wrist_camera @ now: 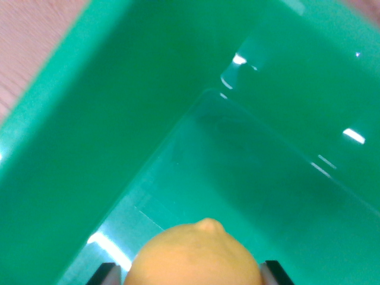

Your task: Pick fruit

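A yellow lemon (pixel 195 255) fills the bottom middle of the wrist view, its nub pointing up. My gripper (pixel 193 274) is shut on the lemon, with a dark fingertip (pixel 105 273) showing on its left side and another on its right at the frame's lower edge. The lemon hangs inside a green plastic bin (pixel 119 119), above the bin's glossy floor (pixel 255 190). The lemon is clear of the floor.
The bin's tall green walls rise on the wrist view's left and upper right, meeting at a corner (pixel 222 89). A pink surface (pixel 29 35) shows outside the bin at the upper left.
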You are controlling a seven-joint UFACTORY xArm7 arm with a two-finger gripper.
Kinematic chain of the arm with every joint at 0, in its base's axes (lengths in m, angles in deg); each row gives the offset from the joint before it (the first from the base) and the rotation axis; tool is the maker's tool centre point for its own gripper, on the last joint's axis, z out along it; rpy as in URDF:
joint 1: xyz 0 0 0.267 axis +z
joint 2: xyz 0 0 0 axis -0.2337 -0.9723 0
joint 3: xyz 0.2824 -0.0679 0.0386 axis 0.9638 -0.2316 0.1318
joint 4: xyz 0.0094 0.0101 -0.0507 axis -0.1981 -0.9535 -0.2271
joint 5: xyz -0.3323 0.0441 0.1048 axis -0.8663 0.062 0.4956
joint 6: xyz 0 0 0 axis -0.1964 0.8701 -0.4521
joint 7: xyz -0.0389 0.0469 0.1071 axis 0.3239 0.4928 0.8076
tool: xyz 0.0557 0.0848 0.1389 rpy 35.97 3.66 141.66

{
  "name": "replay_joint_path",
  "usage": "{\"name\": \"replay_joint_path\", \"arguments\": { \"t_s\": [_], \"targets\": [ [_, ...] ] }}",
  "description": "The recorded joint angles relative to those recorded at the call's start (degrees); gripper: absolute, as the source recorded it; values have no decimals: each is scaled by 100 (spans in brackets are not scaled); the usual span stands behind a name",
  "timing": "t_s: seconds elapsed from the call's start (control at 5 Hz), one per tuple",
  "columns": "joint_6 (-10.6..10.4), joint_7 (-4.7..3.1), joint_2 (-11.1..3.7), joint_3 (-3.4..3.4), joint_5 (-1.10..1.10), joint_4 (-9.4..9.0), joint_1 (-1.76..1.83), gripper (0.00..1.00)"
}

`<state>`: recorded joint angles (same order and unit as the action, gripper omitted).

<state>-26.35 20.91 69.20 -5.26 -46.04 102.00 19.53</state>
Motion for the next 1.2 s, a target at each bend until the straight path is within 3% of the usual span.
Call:
{"name": "replay_joint_path", "arguments": {
  "t_s": [0.2, 0.4, 0.6, 0.8, 1.0, 1.2],
  "targets": [
    [255, -3, 102, 5, 14, 154, -7, 100],
    [255, -3, 102, 5, 14, 154, -7, 100],
    [523, -6, 210, 11, 29, 315, -15, 100],
    [523, -6, 210, 11, 29, 315, -15, 100],
    [794, -10, 319, 16, 43, 478, -23, 100],
    [794, -10, 319, 16, 43, 478, -23, 100]
  ]
}}
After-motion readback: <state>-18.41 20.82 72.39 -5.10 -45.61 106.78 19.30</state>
